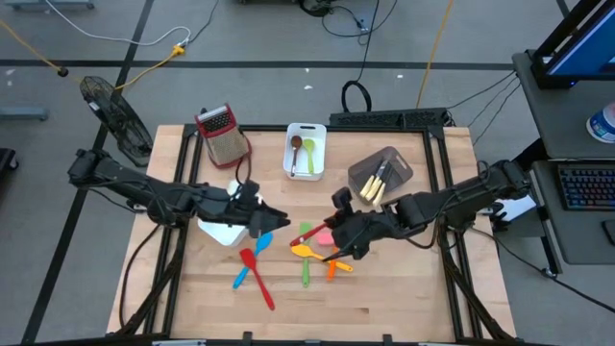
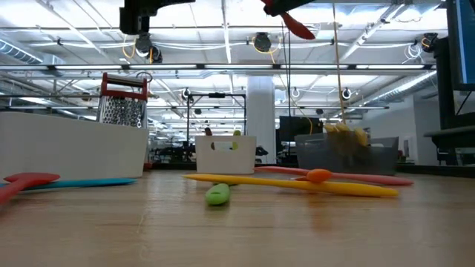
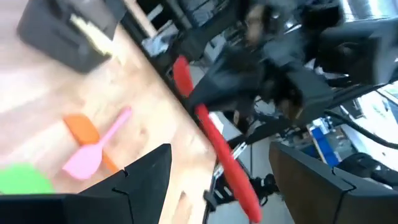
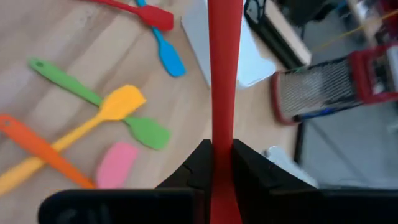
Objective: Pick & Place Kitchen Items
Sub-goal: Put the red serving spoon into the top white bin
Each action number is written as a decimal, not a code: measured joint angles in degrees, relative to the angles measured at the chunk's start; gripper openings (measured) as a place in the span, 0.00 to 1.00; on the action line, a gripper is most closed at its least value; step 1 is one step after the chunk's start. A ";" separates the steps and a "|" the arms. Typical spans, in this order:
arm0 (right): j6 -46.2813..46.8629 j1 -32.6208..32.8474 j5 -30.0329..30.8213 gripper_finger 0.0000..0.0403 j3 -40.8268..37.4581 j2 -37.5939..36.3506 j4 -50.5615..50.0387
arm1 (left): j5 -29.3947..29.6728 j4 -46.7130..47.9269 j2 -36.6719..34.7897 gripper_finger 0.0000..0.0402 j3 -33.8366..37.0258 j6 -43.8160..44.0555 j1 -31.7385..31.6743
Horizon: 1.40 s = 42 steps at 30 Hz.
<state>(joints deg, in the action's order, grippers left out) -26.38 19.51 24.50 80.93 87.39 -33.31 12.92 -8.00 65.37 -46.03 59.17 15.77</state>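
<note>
My right gripper is above the table's middle, shut on a long red utensil that sticks out ahead of it toward my left gripper. The left wrist view shows the red utensil too. My left gripper hovers open and empty to the right of a white bin. On the wood below lie a yellow spatula, a green one, an orange one, a pink one, a blue one and another red one. My right gripper pinches the red utensil's narrow shaft between its two fingers. The utensil runs along the fingers and out past their tips. It is lifted clear of the table, and its free end shows high above the wood.
A metal grater with a red handle stands at the far left. At the far middle, a small white bin holds a brown spoon and a green utensil. A grey bin at the far right holds cream utensils. The near part of the table is bare wood.
</note>
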 joint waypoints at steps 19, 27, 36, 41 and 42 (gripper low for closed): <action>-29.36 -0.30 4.26 0.08 0.01 0.51 5.81 | -13.07 -1.21 7.54 0.68 -1.79 11.73 -4.31; -31.79 -1.18 3.97 0.08 -0.11 1.78 6.49 | -16.97 0.60 13.38 0.68 -8.67 8.78 -5.85; -31.61 -1.17 4.01 0.08 -0.03 2.54 8.31 | -22.00 9.38 18.99 0.68 -14.12 8.18 -6.75; -31.38 -1.18 3.97 0.08 -0.01 2.58 8.10 | -23.36 10.02 20.81 0.65 -15.45 7.33 -6.75; -31.38 -1.18 3.99 0.08 -0.01 2.58 8.12 | -23.72 10.03 20.87 0.63 -15.45 7.35 -6.75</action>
<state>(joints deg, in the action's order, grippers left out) -57.76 18.33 28.49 80.93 89.97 -25.19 -10.80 2.03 86.24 -61.47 66.53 9.02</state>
